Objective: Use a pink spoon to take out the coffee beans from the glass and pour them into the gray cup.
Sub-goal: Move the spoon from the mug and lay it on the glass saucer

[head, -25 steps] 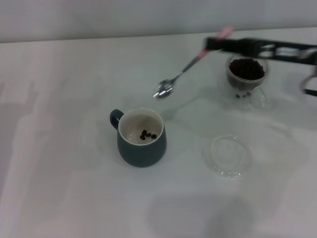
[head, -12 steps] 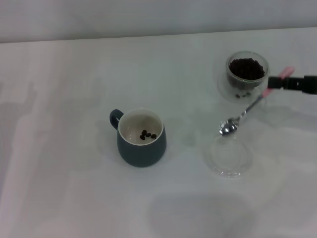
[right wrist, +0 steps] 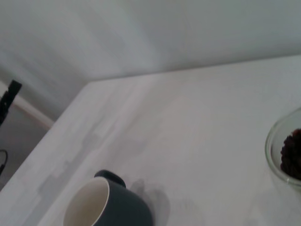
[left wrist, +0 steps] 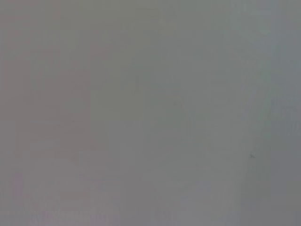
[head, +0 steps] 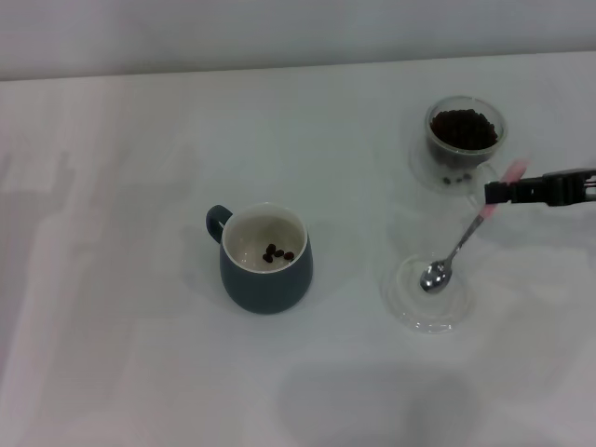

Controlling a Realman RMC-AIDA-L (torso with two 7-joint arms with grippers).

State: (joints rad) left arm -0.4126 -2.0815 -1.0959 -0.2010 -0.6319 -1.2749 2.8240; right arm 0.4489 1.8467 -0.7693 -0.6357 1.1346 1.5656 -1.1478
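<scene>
The gray cup (head: 266, 259) stands at the table's middle with four coffee beans (head: 277, 253) inside; it also shows in the right wrist view (right wrist: 106, 205). The glass (head: 464, 144) at the far right holds a heap of coffee beans (head: 463, 128); its rim shows in the right wrist view (right wrist: 282, 153). My right gripper (head: 501, 193) reaches in from the right edge, shut on the pink spoon's (head: 458, 248) handle. The spoon slants down-left; its empty metal bowl rests in or just above a flat clear saucer (head: 410, 289). My left gripper is out of view.
The white table (head: 121, 186) spreads around the cup. Its left edge shows in the right wrist view (right wrist: 51, 141). The left wrist view shows only a blank grey surface.
My right gripper has carried the spoon from above the gray cup back to the right, then down, so its bowl now sits at the saucer.
</scene>
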